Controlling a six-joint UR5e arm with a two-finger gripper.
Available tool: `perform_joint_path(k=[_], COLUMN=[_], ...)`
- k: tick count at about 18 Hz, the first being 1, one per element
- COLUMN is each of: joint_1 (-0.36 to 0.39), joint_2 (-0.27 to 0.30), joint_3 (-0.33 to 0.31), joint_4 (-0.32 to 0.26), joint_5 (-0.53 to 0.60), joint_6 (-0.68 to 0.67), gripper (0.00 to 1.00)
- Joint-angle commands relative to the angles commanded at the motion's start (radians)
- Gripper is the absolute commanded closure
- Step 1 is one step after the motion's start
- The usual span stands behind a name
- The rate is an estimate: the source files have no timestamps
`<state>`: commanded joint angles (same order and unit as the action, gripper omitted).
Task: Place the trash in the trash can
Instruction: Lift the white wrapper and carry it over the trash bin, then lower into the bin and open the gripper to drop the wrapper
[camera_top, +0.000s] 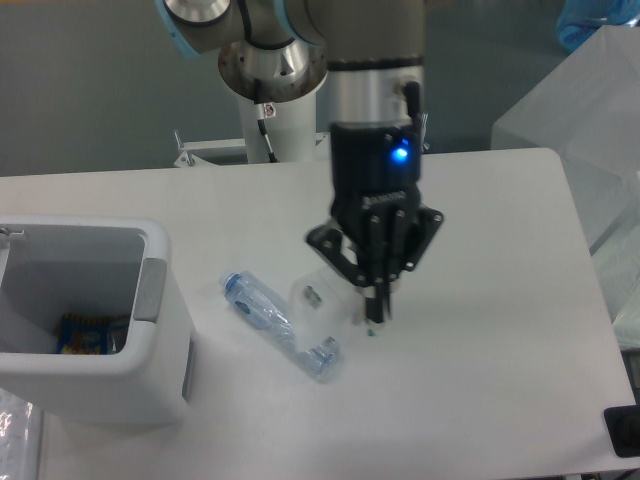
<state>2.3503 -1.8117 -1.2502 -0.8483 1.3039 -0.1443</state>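
**Wrapper held above table; bottle lies on surface, bin at left edge**

The gripper (372, 300) hangs from the arm over the middle of the white table (500, 350), fingers pointing down and pinched narrow on the clear wrapper (318, 305). The wrapper, with its small dark green marking, hangs to the left of the fingers and is lifted off the surface. A blue light shows on the gripper body.

The bottle (280, 325) lies on its side on the table, left of the gripper, blue cap toward the bin, its far end partly behind the hanging wrapper.

The trash can (150, 360) stands at the table's left edge, open at the top, well apart from the gripper. A blue and yellow item (85, 335) lies inside it.
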Motion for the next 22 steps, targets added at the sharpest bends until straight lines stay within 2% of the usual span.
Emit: perform_joint_path(k=[6, 14, 17, 22], joint_1=[-0.109, -0.252, -0.272, -0.289], joint_2=[0.041, 0.022, 0.02, 0.0], joint_3=[-0.008, -0.034, -0.069, -0.077], joint_4=[0.002, 0.002, 0.002, 0.002], joint_5=[0.0, 0.0, 0.002, 0.0], joint_6=[0.018, 0.017, 0.018, 0.017], gripper=[1.0, 1.0, 1.0, 0.97])
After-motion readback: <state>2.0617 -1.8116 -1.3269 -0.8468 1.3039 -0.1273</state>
